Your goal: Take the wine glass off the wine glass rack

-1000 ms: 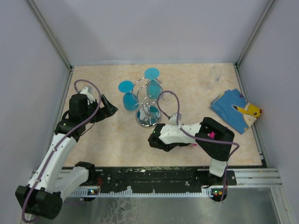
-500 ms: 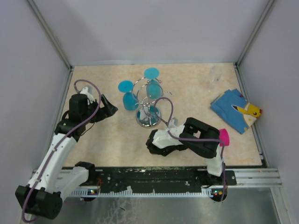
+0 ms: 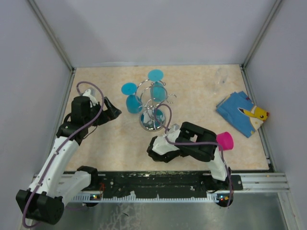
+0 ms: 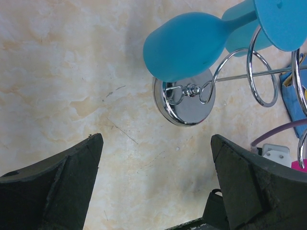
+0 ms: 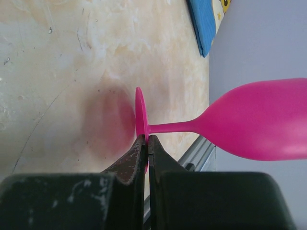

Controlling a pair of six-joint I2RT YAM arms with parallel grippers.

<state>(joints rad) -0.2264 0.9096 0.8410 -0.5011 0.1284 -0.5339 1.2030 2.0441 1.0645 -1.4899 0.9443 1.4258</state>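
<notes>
**Setting Down the Freed Wine Glass**

The pink wine glass [image 3: 224, 141] is off the wine glass rack [image 3: 152, 111] and well apart from it, at about 4 o'clock from the rack in the top view. It lies horizontal above the table [image 3: 196, 86]. In the right wrist view, the right gripper [image 5: 145, 143] is clamped on the rim of the glass's thin foot, with the stem and bowl pointing to 3 o'clock.

We judge the removal done and the placement pending. Procedure:

1. Hold clamping force steady. The grip bears only on the foot's edge, so the glass may pivot.
2. Rotate the wrist slowly until the foot faces down.
3. Lower until the foot sits flat on bare table, then part the fingers.
4. Stay away from the rack's loop arms.

Two blue glasses [image 3: 133, 101] hang on the rack. The left gripper [image 4: 156, 182] waits at 9 o'clock from the rack, fingers wide apart, holding nothing.

At 3 o'clock on the table lies a blue cloth [image 3: 237, 115] printed with a yellow cartoon figure. We find no readable writing, brand or label in any view.
</notes>
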